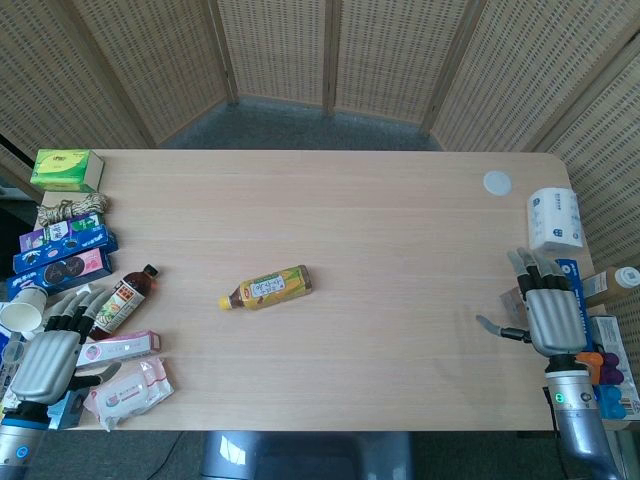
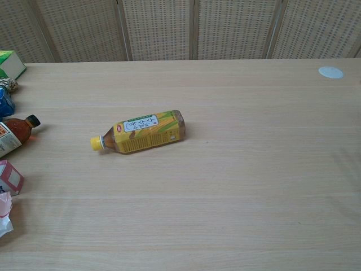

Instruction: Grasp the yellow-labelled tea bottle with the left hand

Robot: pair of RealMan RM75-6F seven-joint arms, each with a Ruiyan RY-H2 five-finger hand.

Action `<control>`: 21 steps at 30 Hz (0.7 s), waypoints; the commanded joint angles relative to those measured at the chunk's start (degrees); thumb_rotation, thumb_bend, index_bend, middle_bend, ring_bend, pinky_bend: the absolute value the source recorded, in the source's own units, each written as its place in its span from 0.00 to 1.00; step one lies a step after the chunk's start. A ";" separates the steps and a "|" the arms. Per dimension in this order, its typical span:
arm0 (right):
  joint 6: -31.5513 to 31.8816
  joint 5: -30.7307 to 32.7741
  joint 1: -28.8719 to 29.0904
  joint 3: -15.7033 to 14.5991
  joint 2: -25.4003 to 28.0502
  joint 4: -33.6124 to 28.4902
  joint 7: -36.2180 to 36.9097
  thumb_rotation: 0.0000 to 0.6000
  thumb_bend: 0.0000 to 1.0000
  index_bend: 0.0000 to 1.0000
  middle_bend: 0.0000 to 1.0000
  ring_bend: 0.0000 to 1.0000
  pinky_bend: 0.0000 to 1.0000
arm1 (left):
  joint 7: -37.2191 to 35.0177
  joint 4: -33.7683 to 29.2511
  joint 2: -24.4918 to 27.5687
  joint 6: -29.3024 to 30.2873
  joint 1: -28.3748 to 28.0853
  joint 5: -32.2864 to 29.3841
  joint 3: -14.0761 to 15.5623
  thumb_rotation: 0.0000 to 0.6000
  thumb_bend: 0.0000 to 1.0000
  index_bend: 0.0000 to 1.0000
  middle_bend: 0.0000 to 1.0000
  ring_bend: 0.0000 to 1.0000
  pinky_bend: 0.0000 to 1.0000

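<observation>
The yellow-labelled tea bottle (image 1: 268, 287) (image 2: 140, 132) lies on its side near the middle of the table, yellow cap pointing left. My left hand (image 1: 52, 354) hovers at the table's left front edge, fingers spread and holding nothing, well left of the bottle. My right hand (image 1: 548, 308) hovers at the right front edge, fingers extended and empty. Neither hand shows in the chest view.
A dark tea bottle with a black cap (image 1: 124, 300) (image 2: 14, 133) lies by my left hand. Pink packets (image 1: 128, 385), blue boxes (image 1: 62, 250), a green box (image 1: 66, 169) and a paper cup (image 1: 22, 312) crowd the left edge. A tissue roll (image 1: 553, 219) and white lid (image 1: 497, 182) sit at the right.
</observation>
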 commanded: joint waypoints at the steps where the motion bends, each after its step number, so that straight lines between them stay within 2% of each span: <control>1: -0.17 0.15 0.11 0.17 -0.24 0.25 0.19 0.45 0.08 0.00 0.01 0.00 0.00 | 0.30 -0.06 0.00 -0.42 -0.17 -0.36 0.01 1.00 0.23 0.00 0.00 0.00 0.00; 13: 0.28 -0.64 -0.52 -0.14 -0.21 0.13 1.81 0.44 0.08 0.00 0.01 0.00 0.00 | 1.82 -2.74 1.02 -1.91 -1.38 -2.41 -0.99 1.00 0.23 0.00 0.00 0.00 0.00; 21: -0.61 0.39 -0.37 0.09 -0.76 0.50 1.52 0.44 0.08 0.00 0.01 0.00 0.00 | 1.67 -3.07 -0.13 -10.04 -6.80 -9.93 -4.56 1.00 0.23 0.00 0.00 0.00 0.00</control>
